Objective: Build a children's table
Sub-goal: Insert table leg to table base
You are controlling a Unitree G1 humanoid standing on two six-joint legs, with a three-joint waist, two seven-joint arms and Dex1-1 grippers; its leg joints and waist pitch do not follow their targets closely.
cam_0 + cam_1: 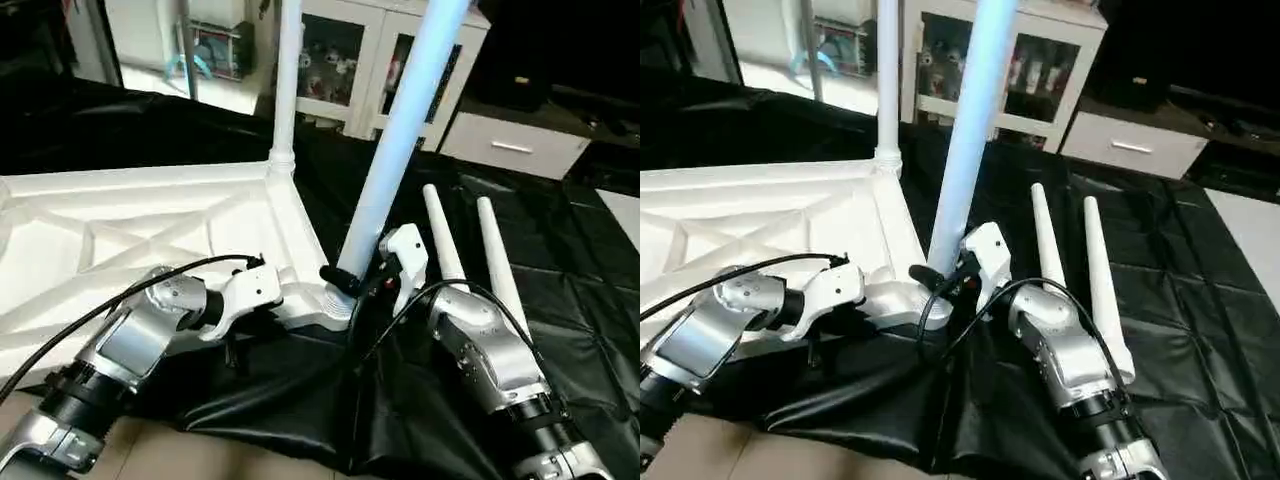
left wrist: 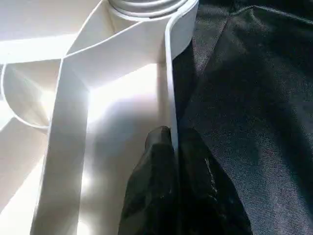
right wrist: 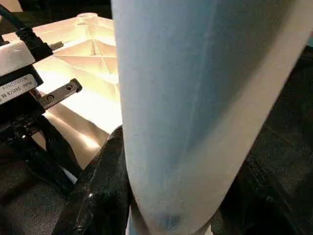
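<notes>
1. Standing in the near corner socket point(image 1: 338, 297) of the upside-down tabletop point(image 1: 150, 235), the leg in hand point(image 1: 400, 140), foot seated or nearly so (cannot tell how deep), long axis rising from the socket and tilted off upright, away from the tabletop.
2. Clamped round the base of that leg, just above the socket: right gripper point(image 1: 350, 278), black fingers point(image 3: 95, 196) on either side of the shaft.
3. Pinched shut on the tabletop's raised rim, just beside the same socket: left gripper point(image 2: 171, 147), one finger inside the rim, one outside, bracing the top.
4. Already upright in the far corner socket: a second leg point(image 1: 288, 80).
5. Lying side by side on the black cloth point(image 1: 560, 300), beyond the socket on the right arm's side: two spare legs point(image 1: 470, 250), narrow ends pointing away.
6. Likely needed next: straightening the tilted axis toward the tabletop, then pressing down along it (right arm's job, left holding).
</notes>
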